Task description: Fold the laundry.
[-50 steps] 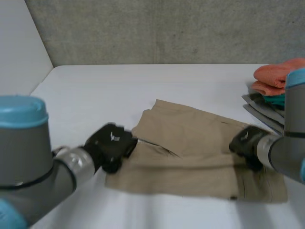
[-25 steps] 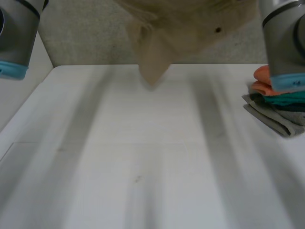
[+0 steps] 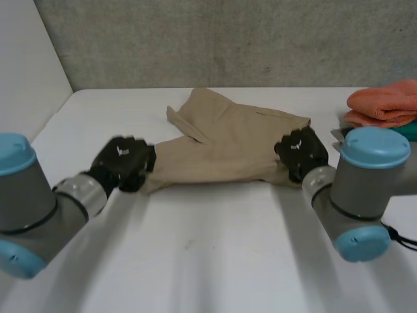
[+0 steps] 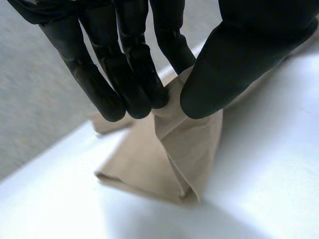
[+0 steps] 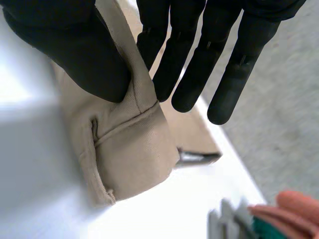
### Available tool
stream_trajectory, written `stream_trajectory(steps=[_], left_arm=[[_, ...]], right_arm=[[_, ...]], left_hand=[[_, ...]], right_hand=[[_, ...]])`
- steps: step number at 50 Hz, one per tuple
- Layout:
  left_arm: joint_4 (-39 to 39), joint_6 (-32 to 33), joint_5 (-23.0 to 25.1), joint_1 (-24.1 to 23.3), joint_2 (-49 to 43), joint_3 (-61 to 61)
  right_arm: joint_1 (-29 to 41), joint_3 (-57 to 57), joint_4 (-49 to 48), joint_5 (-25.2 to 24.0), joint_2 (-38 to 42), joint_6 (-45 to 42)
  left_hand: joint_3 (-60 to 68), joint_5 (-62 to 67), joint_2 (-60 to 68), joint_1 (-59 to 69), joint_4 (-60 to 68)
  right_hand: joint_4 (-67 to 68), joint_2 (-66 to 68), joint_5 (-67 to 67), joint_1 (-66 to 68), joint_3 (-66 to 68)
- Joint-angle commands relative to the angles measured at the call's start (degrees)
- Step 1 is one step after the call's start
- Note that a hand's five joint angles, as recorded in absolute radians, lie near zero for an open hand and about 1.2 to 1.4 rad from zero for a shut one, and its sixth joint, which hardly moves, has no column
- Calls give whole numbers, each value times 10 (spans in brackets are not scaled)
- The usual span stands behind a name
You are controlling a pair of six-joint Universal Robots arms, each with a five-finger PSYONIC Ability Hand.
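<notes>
Tan garment (image 3: 228, 147) was partly lifted off the white table (image 3: 215, 261), towards the far side, its long axis running side to side between the two hands. A loose flap rose to a peak at its far edge.

Left hand (image 3: 124, 163) was at the garment's left end, at the near corner. In the left wrist view its fingers and thumb were pinched together on a fold of the cloth, lifting it slightly off the table.

Right hand (image 3: 301, 151) was at the garment's right end. In the right wrist view its thumb and fingers were clamped on a stitched hem at the near corner.

A stack of folded laundry (image 3: 381, 107) sat apart from the garment, beyond the right hand.

Assessment: each hand held its own end, so neither was nearer than the other. Any fold would turn on that side-to-side axis: either one end carried across to the other, or the near edge carried away over the far edge.
</notes>
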Motion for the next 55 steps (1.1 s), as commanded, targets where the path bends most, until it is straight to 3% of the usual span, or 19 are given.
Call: stream_trajectory(steps=[1, 11, 17, 19, 21, 26, 29, 33, 41, 47, 55], left_arm=[[-109, 67, 13, 0, 57, -54], [-326, 202, 4, -32, 140, -122], [-454, 242, 6, -67, 150, -123], [-480, 264, 5, -87, 147, -117], [-458, 273, 4, -101, 145, -103], [-325, 260, -36, -113, 87, -16], [-220, 235, -95, -131, 8, 96], [-164, 213, -132, -149, -72, 218], [-162, 162, -117, -175, -229, 460], [-136, 160, -144, -184, -347, 624], [-60, 163, -155, -199, -436, 717]], right_arm=[[-5, 49, 125, -14, -82, -39], [-29, 64, 492, -16, -132, -155], [-46, 83, 584, -30, -153, -190], [-57, 75, 567, -42, -152, -201], [-63, 65, 544, -49, -150, -202], [-76, 25, 460, -43, -112, -172], [-80, -11, 400, -8, -81, -121], [-84, -40, 341, 25, -61, -81], [-86, -53, 160, 32, -27, -46], [-87, -73, 9, 37, 19, -64], [-87, -116, -45, 67, 78, -90]], left_hand=[[117, 123, 112, 133, 115], [117, 123, 112, 133, 115], [117, 123, 112, 133, 115], [117, 123, 112, 133, 115], [117, 123, 112, 133, 115], [117, 123, 112, 133, 115], [117, 123, 112, 133, 115], [117, 123, 112, 133, 115], [117, 123, 112, 133, 115], [117, 123, 112, 133, 115], [117, 123, 112, 133, 115]], right_hand=[[116, 126, 115, 162, 118], [116, 126, 115, 162, 118], [116, 126, 115, 162, 118], [116, 126, 115, 162, 118], [116, 126, 115, 162, 118], [116, 126, 115, 162, 118], [116, 126, 115, 162, 118], [116, 126, 115, 162, 118], [116, 126, 115, 162, 118], [116, 126, 115, 162, 118], [116, 126, 115, 162, 118]])
